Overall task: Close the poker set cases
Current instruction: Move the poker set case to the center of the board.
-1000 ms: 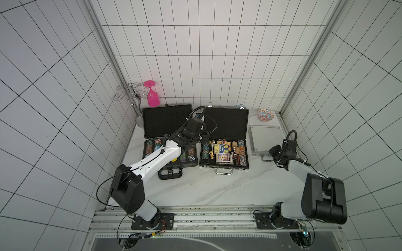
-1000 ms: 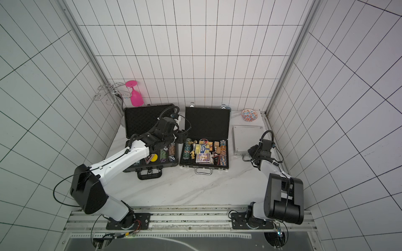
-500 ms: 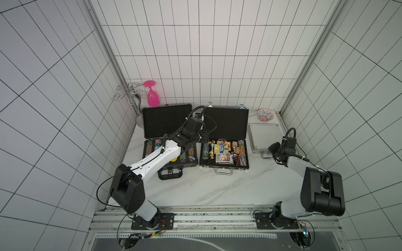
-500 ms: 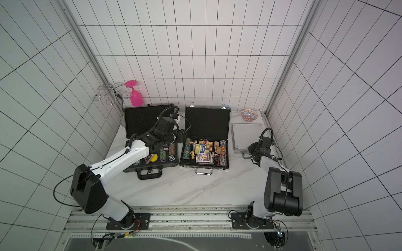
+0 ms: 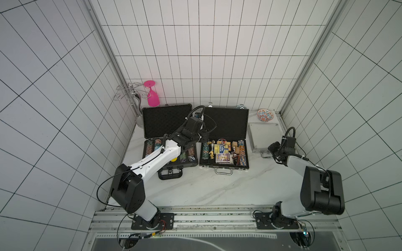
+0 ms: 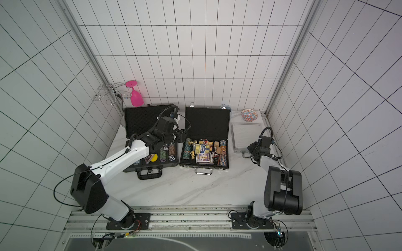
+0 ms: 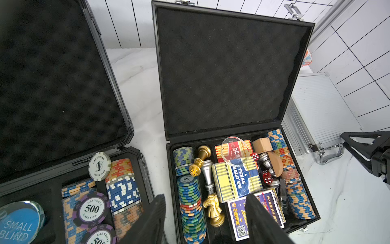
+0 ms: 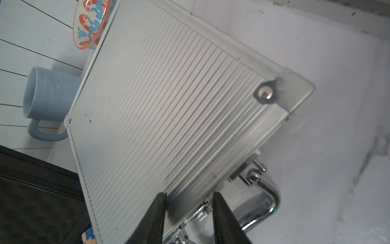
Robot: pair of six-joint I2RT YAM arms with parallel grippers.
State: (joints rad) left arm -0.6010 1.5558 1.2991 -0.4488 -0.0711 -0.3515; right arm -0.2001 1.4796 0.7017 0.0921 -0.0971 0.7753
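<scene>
- The large dark-grey case [image 5: 161,121] lies at the left of the counter [image 5: 217,191]. It is open, its foam-lined lid standing up toward the far wall and its black handle [image 5: 170,175] on the near side. Rows of poker chips [image 7: 122,186] and a blue "SMALL BLIND" disc [image 7: 20,219] sit in its tray.
- The medium black case [image 5: 226,123] lies just to the right of it, with a strip of bare counter between them. It is also open with the lid upright, and its silver handle [image 5: 223,171] faces the near side. Its tray holds more chips, card packs [image 7: 238,181], gold and silver chess pieces [image 7: 213,207] and red dice [image 7: 267,178].
- The small silver case [image 5: 264,137] lies flat at the right with its lid down and its chrome handle [image 8: 266,196] at the near edge. Whether its latches are fastened I cannot tell.
- The left claw [image 7: 204,196] hangs above the medium black case's left edge, beside the strip between the two open cases. Its fingers are partly apart with nothing between them.
- The right claw [image 8: 188,194] is over the small silver case's near edge, beside the chrome handle. Its fingers are partly apart and grip nothing; whether the tips touch the lid I cannot tell.
- A patterned bowl [image 5: 264,115] stands on the far side of the small silver case.
- A light-blue mug [image 8: 50,93] stands upright near the bowl, by the far wall.
- A pink glass [image 5: 152,97] hangs upside down from a wire rack [image 5: 128,95] in the far-left corner.
</scene>
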